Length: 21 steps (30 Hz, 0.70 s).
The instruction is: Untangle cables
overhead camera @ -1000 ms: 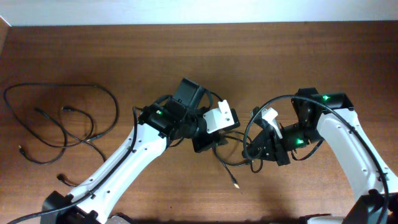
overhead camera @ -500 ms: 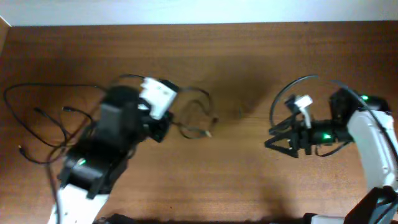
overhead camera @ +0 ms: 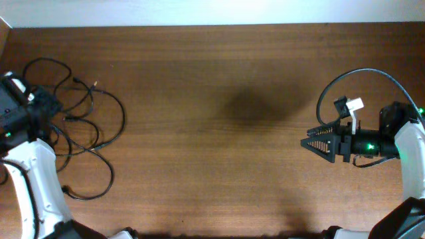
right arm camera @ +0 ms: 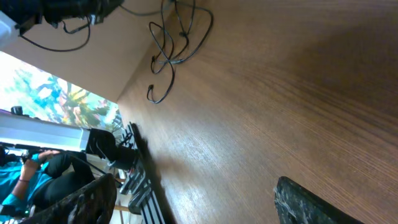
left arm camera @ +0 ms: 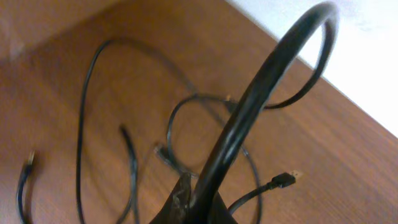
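- One cable was held up in the left gripper, and the rest were lying in a loose heap at the far left end of the table (overhead camera: 219, 79). Several thin black loops crossed over each other, with small plug ends poking out around the edges.
- The left gripper (overhead camera: 41, 106) was right at the left side of that heap. My guess is it was moving there to bring its cable to the heap.
- Its fingers were closed on that cable. The overhead hid them under the wrist, but the left wrist view was mostly filled by one thick blurry black arc of it, with the other cables (left arm camera: 168, 134) spread on the wood behind it.
- The right gripper (overhead camera: 317, 143) hovered well apart from all that, over bare wood on the right side and pointing toward the middle.
- Its fingers were spread wide with nothing between them, which was clear in its own view (right arm camera: 196, 183). From there the cables (right arm camera: 177, 37) were only a small tangle in the distance.
- To me the job looked far from done, since the loops overlapped a lot.
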Available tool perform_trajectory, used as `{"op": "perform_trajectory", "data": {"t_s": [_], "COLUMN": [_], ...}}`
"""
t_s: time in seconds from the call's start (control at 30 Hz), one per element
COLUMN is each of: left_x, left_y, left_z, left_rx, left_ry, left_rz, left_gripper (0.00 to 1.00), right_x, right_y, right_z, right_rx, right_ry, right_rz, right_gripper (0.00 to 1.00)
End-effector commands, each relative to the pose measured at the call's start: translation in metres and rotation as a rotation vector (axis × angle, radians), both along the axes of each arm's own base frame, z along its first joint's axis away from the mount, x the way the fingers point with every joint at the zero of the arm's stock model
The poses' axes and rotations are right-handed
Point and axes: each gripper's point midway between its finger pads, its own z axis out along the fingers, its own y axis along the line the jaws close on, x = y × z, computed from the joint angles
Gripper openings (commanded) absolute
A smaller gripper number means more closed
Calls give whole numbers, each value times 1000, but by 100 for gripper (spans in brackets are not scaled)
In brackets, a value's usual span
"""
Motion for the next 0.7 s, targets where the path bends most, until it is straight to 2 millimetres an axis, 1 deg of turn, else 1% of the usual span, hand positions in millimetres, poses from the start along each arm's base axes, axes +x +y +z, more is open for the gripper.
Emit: {"op": "perform_trajectory", "data": {"t_s": [0.0,0.03,0.07,0.13,0.2,0.27,0.3,0.33,0.37,0.4,0.43,0.47,0.5,0.53,0.57,0.6,0.63,0.67], "left_x": [-13,-16,-16,-15,-19,-18,-12,-4,-1,2,4,4,1,-5,-11,-17,-21,-24], "left_y": [12,9,2,-17,-24,-35,-52,-73,-91,-117,-141,-176,-204,-240,-262,-284,-302,-312], "left_z": [-34,-43,-49,-53,-58,-60,-57,-55,-56,-58,-61,-65,-70,-73,-75,-76,-76,-76], "left_rx": [-163,-185,-225,-304,-338,-385,-408,-373,-337,-294,-271,-224,-195,-169,-162,-159,-151,-145], "left_ry": [46,79,93,94,118,117,107,117,140,179,208,261,308,347,374,394,403,406], "left_rz": [133,135,110,51,42,7,-110,-266,-389,-519,-610,-745,-843,-972,-1033,-1096,-1148,-1179], "left_gripper": [99,99,99,99,99,99,99,99,99,99,99,99,98,98,100,99,99,99], "right_x": [0,0,0,-1,-1,-1,-1,-1,-1,-1,0,0,0,0,0,-2,-6,-9], "right_y": [-1,-1,-1,-1,-1,-1,-1,-1,-1,-1,-1,-1,-1,-1,-1,-3,-6,-8], "right_z": [5,5,5,4,4,4,4,4,4,4,4,4,4,4,3,-1,-9,-15], "right_rx": [-14,-14,-14,-17,-17,-18,-17,-17,-17,-18,-19,-19,-19,-19,-22,-48,-97,-133], "right_ry": [-26,-26,-25,-24,-24,-24,-24,-24,-24,-25,-27,-28,-27,-28,-28,-17,4,19], "right_rz": [-1,-1,-1,0,0,0,0,0,0,0,0,0,0,0,1,11,28,41], "right_gripper": [80,80,80,80,80,80,80,80,80,80,80,81,91,99,99,99,99,99]}}
